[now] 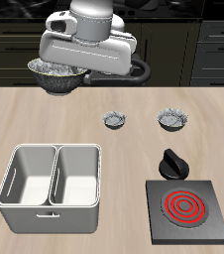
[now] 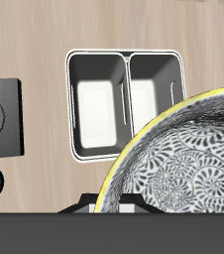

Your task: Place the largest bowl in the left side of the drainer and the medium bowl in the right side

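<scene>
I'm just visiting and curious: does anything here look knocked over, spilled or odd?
Nothing looks spilled or broken. The one unusual thing is the largest bowl, hanging in the air under the gripper rather than on the table. The two smaller bowls sit upright, and the drainer is empty.

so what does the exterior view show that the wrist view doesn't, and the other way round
Only the exterior view shows the two smaller bowls, the medium bowl and the tiny bowl, both on the table, apart from each other, and the dark cabinets behind. It also shows the gripper holding the largest bowl in the air. Only the wrist view shows the patterned inside of the largest bowl from close up. Both show that bowl, the drainer with both compartments empty, the stove plate and the wooden table.
</scene>
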### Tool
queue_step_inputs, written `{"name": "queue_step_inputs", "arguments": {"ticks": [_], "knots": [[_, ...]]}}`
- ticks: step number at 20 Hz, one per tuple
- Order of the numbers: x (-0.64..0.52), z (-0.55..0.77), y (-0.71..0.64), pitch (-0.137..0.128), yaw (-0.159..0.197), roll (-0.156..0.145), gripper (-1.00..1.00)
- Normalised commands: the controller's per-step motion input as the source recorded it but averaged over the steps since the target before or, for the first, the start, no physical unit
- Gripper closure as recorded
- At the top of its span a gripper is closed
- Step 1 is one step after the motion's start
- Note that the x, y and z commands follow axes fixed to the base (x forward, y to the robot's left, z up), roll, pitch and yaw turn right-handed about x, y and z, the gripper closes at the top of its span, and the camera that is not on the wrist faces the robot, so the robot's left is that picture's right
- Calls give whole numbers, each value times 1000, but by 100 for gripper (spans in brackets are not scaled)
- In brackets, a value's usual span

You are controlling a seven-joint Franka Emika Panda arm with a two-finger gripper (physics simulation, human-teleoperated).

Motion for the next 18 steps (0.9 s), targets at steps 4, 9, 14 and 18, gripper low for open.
{"name": "queue_step_inputs", "arguments": {"ticks": [4, 9, 14, 18], "knots": [[363, 15, -81, -2, 19, -35, 100], [346, 101, 132, -15, 25, 15, 100], [240, 27, 84, -5, 6, 3, 100], [237, -177, 101, 10, 8, 2, 100]]}}
